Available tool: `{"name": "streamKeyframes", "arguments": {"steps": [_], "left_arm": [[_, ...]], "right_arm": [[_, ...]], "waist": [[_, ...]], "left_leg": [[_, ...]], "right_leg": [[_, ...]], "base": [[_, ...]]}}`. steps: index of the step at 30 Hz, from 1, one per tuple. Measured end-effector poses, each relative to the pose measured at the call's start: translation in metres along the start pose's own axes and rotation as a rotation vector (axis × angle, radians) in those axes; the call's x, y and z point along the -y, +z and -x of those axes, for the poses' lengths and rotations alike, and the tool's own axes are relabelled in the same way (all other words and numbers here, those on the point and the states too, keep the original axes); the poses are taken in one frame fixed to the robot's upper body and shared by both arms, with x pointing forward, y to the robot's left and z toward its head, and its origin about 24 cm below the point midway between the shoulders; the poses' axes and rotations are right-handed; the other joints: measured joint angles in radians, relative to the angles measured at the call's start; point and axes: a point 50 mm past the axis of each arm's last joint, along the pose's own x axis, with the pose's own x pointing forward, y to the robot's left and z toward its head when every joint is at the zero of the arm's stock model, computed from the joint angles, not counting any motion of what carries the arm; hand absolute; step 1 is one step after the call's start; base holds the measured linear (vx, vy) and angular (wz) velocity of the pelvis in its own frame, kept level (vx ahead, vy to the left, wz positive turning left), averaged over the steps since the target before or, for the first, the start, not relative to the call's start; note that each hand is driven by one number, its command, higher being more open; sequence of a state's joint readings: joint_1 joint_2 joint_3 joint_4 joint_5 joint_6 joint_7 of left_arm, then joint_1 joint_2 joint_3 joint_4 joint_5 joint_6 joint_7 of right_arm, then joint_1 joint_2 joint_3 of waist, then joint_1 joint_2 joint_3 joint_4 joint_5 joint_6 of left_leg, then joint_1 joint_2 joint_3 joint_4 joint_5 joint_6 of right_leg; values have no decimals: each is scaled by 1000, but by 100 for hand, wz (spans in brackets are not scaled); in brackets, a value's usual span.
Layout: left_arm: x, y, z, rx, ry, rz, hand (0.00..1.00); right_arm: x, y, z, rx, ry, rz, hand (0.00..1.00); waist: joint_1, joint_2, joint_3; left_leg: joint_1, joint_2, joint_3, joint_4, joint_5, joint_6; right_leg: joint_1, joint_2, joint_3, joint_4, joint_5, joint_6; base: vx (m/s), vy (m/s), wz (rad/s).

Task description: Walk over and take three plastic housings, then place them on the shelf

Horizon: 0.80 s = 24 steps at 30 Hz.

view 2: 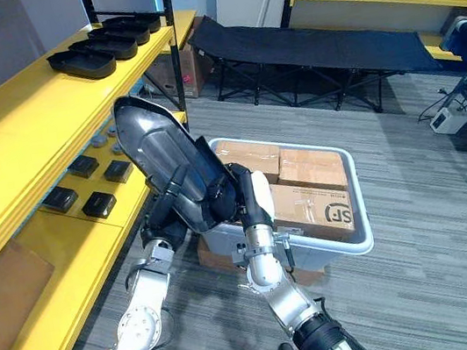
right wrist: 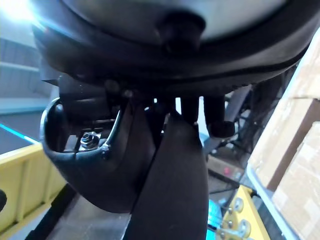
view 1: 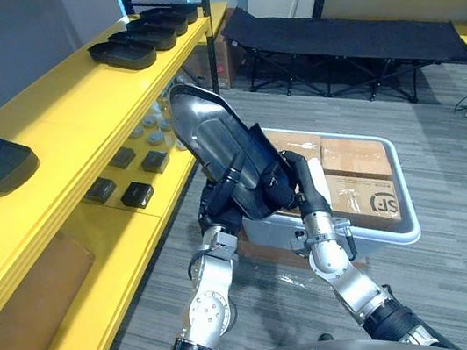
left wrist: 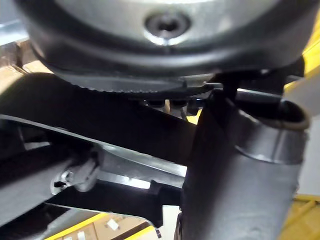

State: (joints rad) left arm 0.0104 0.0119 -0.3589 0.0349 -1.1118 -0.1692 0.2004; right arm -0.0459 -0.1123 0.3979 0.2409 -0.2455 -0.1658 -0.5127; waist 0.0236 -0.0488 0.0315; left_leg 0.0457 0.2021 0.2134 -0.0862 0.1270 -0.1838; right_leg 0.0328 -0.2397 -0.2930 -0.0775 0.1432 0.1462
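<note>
The left hand (view 1: 218, 202) is open and the right hand (view 1: 303, 177) is holding one plastic housing (view 1: 204, 131) tilted up, fingers curling round its lower end, probably for lifting it onto the yellow shelf (view 1: 71, 103) just beside.

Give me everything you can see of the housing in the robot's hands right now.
The housing is a long, shallow shell of glossy black plastic with a raised rim and a hollow inside that catches the light. It stands tilted, one rounded end up and leaning toward the yellow shelf. It is held in the air in front of the grey bin. The right hand grips its lower end and the left hand is open against it; nothing else touches it.
</note>
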Motion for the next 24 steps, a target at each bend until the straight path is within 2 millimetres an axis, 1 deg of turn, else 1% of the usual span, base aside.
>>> {"name": "streamKeyframes", "arguments": {"steps": [2,6,9,14,18,19,22,24], "left_arm": [[1,7,-1,35,-21,7,0],[5,9,0,46,-52,-31,0],[9,11,0,55,-80,-135,0],[5,19,-1,77,-66,-286,0],[-4,20,-1,35,-48,-381,0],[-8,19,-2,4,-34,-417,0],[-13,18,-3,-29,-23,-454,0],[-13,19,-4,-35,-35,-470,0]], "right_arm": [[-1,-2,4,-10,11,1,0],[-1,-4,5,-24,8,-19,0],[1,-4,8,-11,0,-30,0],[5,0,16,34,4,-36,0],[9,-1,15,41,-3,-16,0],[9,-1,15,42,-6,-16,0],[8,-3,17,32,4,-6,0],[9,-3,17,32,8,-2,0]], "waist": [[1,0,-2],[3,0,-3],[0,2,-5],[-2,9,-26],[-4,9,-35],[-4,9,-35],[-4,7,-35],[-4,7,-35]], "left_leg": [[0,0,0,0,0,0],[0,0,0,0,0,0],[0,0,0,0,0,0],[0,0,12,1,0,0],[0,0,16,1,-1,0],[0,0,16,1,0,0],[-1,0,16,1,-1,0],[-1,0,15,1,-2,0]], "right_leg": [[0,0,0,0,0,0],[0,0,0,0,0,0],[-1,0,0,0,0,0],[-9,0,12,0,1,0],[-13,0,19,0,1,1],[-8,-1,20,0,4,3],[-8,-1,21,-1,9,10],[-8,-1,21,-1,9,10]], "base": [[0,0,0],[0,0,0],[0,0,0],[0,0,-6],[0,0,-2],[0,0,0],[0,0,0],[0,0,0]]}}
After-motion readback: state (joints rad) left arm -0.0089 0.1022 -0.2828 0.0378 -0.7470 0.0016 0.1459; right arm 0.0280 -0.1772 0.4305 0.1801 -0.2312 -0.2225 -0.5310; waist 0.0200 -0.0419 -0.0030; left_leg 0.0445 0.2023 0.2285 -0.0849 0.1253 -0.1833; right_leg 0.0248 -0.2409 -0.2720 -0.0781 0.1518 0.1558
